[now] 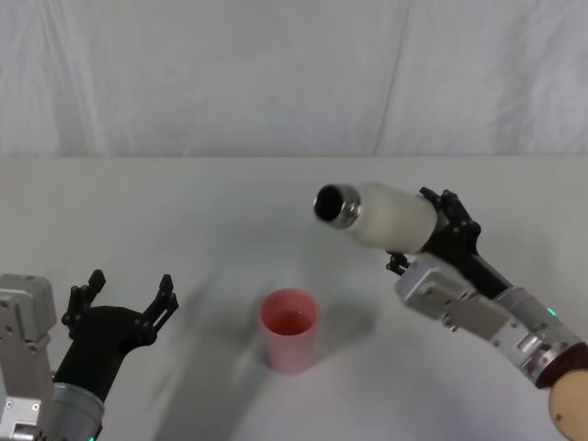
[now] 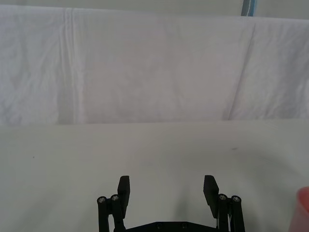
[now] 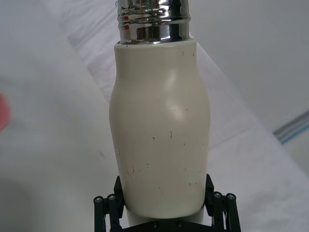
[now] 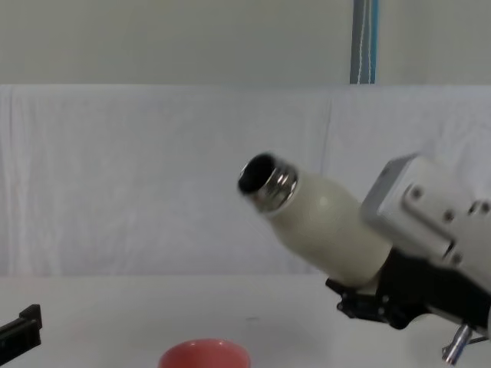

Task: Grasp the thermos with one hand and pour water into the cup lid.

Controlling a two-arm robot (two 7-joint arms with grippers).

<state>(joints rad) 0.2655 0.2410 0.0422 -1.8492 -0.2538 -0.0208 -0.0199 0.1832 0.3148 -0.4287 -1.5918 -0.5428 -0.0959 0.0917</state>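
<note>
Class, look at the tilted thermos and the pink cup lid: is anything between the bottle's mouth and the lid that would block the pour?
Nothing visible does. The right gripper holds the thermos tilted in the air, up and to the right of the cup lid; only bare table lies between.

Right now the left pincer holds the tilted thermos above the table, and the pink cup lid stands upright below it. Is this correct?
Not quite: the right pincer holds the tilted thermos, as the head view shows. The left pincer is open and holds nothing. The rest is right: the pink cup lid stands upright on the table below it.
</note>
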